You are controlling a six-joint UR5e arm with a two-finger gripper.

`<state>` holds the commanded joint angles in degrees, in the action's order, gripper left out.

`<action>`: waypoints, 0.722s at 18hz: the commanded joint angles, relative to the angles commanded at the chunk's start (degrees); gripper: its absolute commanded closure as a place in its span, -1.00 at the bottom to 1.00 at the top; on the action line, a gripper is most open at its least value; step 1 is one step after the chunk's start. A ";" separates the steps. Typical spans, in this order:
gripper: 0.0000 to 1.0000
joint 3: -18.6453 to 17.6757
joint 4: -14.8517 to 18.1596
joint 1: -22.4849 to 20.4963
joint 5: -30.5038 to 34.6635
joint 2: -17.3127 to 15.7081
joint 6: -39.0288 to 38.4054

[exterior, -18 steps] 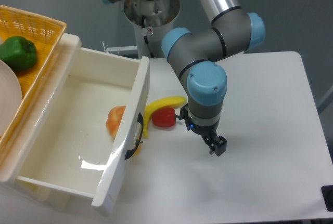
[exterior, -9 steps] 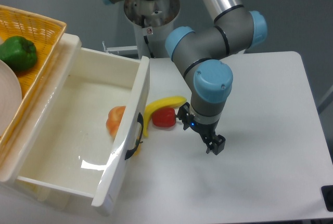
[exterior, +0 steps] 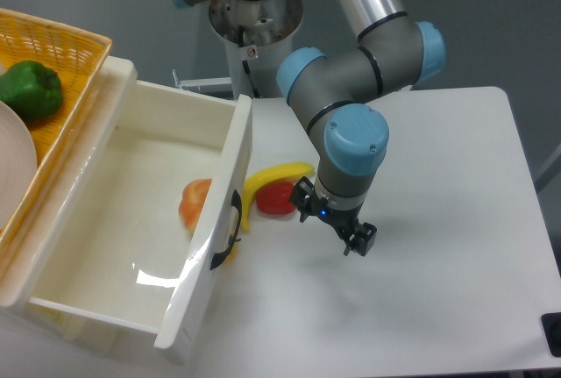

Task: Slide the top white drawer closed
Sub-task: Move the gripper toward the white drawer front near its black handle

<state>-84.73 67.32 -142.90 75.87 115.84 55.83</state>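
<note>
The top white drawer (exterior: pixel 131 220) stands pulled far out at the left, its glossy inside open to view. Its front panel (exterior: pixel 219 211) carries a black curved handle (exterior: pixel 228 236) and faces right. An orange-red fruit (exterior: pixel 195 201) lies inside the drawer. My gripper (exterior: pixel 335 220) hangs over the table to the right of the front panel, apart from it. Its black fingertips (exterior: pixel 363 238) stick out on both sides of the wrist, open, with nothing between them.
A yellow banana (exterior: pixel 273 178) and a red pepper (exterior: pixel 275 198) lie on the table between the drawer front and my gripper. A yellow wicker basket (exterior: pixel 61 45) at the top left holds a green pepper (exterior: pixel 31 89) and a white plate (exterior: pixel 13 167).
The gripper has shifted a little left, closer to the red pepper. The drawer and the fruit have not moved.
</note>
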 joint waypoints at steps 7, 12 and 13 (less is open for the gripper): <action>0.44 -1.93 0.53 -0.71 -4.76 -0.35 -3.27; 0.80 -2.12 9.63 -0.36 -10.37 -1.06 -4.06; 0.85 -1.50 12.02 -0.27 -12.22 -0.97 -4.76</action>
<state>-86.23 79.34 -143.17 63.65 114.87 51.07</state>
